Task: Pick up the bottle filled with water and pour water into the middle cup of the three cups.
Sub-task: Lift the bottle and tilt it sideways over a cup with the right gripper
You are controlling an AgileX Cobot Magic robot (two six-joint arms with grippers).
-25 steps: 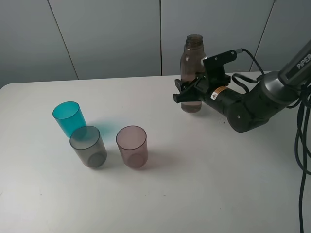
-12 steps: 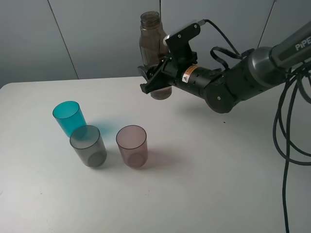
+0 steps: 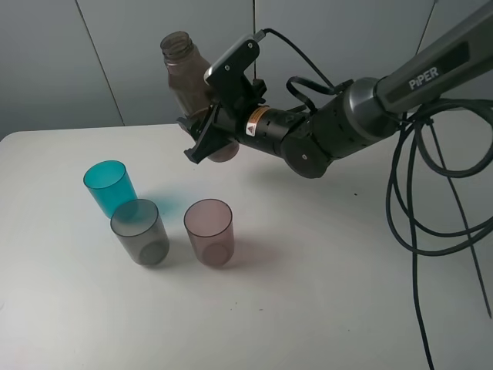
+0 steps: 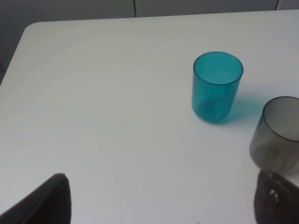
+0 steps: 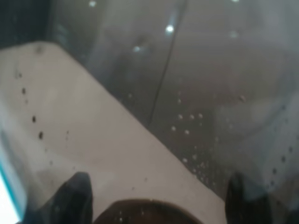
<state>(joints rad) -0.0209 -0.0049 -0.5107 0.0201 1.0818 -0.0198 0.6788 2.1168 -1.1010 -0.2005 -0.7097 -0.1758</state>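
My right gripper [image 3: 206,137] is shut on the smoky brown bottle [image 3: 187,75] and holds it in the air, tilted to the left, above and behind the cups. In the right wrist view the bottle [image 5: 187,93] fills the frame. The teal cup [image 3: 108,187], the smoky grey middle cup [image 3: 139,232] and the pinkish-mauve cup [image 3: 209,232] stand upright on the white table [image 3: 308,293]. The left wrist view shows the teal cup [image 4: 217,86] and the grey cup [image 4: 276,135], with my left gripper's fingertips [image 4: 44,203] wide apart and empty.
Black cables [image 3: 431,193] hang from the right arm at the right side. A grey panelled wall [image 3: 115,54] stands behind the table's back edge. The left arm does not show in the exterior high view.
My right gripper has lifted the bottle off the table and carried it left toward the cups. The bottle now tilts left. The cups have not moved.
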